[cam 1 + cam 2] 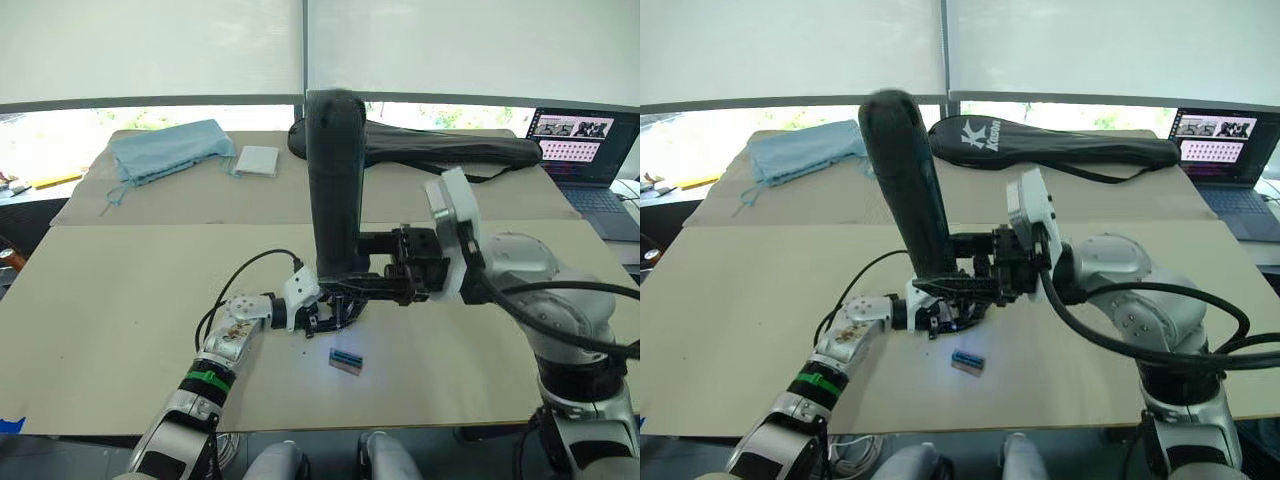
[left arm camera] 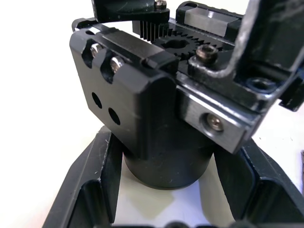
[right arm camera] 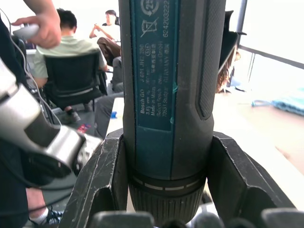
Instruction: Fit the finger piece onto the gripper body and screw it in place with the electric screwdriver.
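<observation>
**Both grippers closed on the work at mid-table**

Right gripper (image 3: 166,209) was seen clamped around the electric screwdriver (image 1: 335,180), held upright with its tip down at the gripper body (image 2: 147,118). That body was gripped by its cylindrical end in the left gripper (image 2: 164,190). Gear teeth and screw heads were shown by the left wrist view alone; seated people by the right wrist view. A blue-topped block (image 1: 346,360) lay just beside the work. Bare table (image 1: 120,320) was left all round.
</observation>
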You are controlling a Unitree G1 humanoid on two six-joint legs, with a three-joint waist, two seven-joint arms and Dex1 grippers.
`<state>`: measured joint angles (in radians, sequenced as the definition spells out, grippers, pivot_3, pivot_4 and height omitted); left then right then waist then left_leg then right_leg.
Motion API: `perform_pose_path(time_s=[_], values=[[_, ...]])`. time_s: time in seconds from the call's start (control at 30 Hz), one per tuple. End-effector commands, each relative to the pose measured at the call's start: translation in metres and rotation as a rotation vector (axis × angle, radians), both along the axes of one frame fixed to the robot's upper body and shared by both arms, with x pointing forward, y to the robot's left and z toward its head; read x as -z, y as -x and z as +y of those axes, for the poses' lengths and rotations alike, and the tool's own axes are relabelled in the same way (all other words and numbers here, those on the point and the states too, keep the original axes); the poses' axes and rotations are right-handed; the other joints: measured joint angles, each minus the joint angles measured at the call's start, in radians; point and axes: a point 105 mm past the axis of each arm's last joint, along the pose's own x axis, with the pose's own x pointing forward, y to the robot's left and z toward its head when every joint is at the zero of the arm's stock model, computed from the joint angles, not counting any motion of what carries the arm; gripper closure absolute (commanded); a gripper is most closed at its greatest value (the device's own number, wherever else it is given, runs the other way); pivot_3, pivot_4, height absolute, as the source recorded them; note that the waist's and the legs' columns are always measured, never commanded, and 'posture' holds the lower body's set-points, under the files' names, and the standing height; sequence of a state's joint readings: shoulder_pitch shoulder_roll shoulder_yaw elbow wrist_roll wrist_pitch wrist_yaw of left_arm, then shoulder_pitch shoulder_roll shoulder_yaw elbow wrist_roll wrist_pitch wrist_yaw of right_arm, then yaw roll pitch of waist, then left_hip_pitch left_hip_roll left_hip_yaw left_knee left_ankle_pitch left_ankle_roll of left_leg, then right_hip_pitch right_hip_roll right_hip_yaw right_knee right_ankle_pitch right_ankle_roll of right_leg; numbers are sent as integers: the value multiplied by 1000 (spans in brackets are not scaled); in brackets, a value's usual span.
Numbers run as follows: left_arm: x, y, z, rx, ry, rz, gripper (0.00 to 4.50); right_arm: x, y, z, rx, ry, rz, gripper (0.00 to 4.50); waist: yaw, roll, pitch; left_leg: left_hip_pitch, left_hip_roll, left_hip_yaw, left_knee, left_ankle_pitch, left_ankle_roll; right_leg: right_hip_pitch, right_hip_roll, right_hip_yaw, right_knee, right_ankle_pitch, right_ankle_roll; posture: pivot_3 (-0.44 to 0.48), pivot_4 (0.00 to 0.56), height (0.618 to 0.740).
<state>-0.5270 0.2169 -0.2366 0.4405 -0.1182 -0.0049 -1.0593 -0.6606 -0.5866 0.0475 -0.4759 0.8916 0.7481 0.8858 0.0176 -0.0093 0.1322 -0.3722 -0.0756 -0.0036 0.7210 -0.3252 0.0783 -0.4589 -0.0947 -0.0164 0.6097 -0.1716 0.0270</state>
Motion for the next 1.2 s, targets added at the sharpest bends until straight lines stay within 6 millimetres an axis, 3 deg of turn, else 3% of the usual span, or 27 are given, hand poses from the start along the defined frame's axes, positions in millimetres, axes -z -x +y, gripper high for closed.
perform_pose_path(time_s=[0.03,0.43,1.2], values=[[-16,-5,-14,33,25,-77,2217,-21,-4,1,24,-47,-44,2599,0,0,0,0,0,0,0,0,0,0,0,0,0,0,0,0,150,736],[-13,-8,-15,25,10,-105,2217,-24,-27,8,120,-9,-123,2599,-4,0,0,0,-1,0,0,0,0,-1,0,0,1,0,0,0,150,736],[-17,-9,-13,19,20,-111,2217,-7,-32,5,119,65,-164,2599,-4,0,0,0,-1,0,0,0,0,-1,1,0,1,0,0,0,150,736]])
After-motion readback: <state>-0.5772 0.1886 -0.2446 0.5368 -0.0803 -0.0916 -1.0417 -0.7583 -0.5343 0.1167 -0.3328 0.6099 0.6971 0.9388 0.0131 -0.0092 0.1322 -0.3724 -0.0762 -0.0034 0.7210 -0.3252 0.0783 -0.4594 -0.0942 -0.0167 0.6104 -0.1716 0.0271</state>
